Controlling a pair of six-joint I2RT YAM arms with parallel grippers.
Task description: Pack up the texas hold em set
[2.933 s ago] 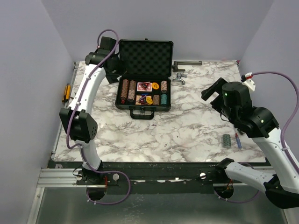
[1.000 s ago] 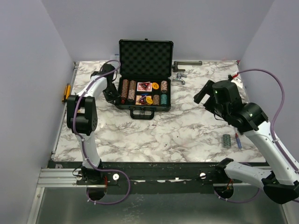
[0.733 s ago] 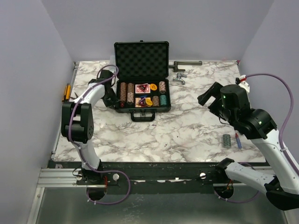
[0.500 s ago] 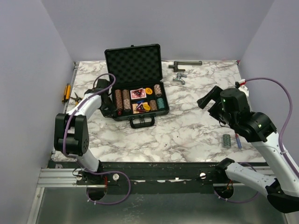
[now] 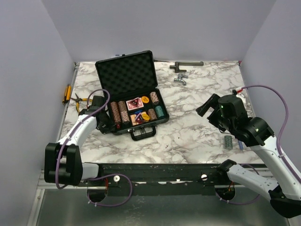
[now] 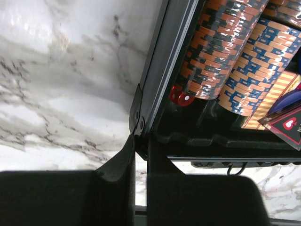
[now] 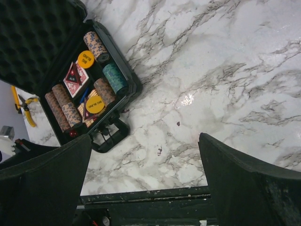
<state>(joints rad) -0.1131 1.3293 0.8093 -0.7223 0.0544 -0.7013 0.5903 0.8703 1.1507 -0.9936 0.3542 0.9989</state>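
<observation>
The black briefcase (image 5: 138, 128) of the texas hold em set lies open and skewed at the table's left, with its foam lid (image 5: 126, 75) upright. Brown chip stacks (image 6: 221, 42), red dice (image 6: 181, 97), cards (image 7: 74, 75), yellow discs (image 7: 95, 104) and a teal stack (image 7: 114, 77) sit in it. My left gripper (image 5: 104, 126) is shut on the case's near-left corner; in the left wrist view the fingers (image 6: 140, 146) pinch its rim (image 6: 160, 80). My right gripper (image 5: 207, 104) hangs open above bare marble (image 7: 144, 136), right of the case. One teal chip stack (image 5: 228, 142) lies loose on the table near the right front.
Yellow-handled pliers (image 5: 75, 99) lie at the left edge behind my left arm. Metal tools (image 5: 181, 77) and a grey bar (image 5: 188, 63) rest at the back. A blue pen-like item (image 5: 240, 142) lies beside the loose stack. The table's front edge (image 7: 141, 195) is well in front of my right gripper.
The case has slid toward the near left and turned, drawn by my left gripper as that arm folded back. My right arm has shifted slightly, still open.
</observation>
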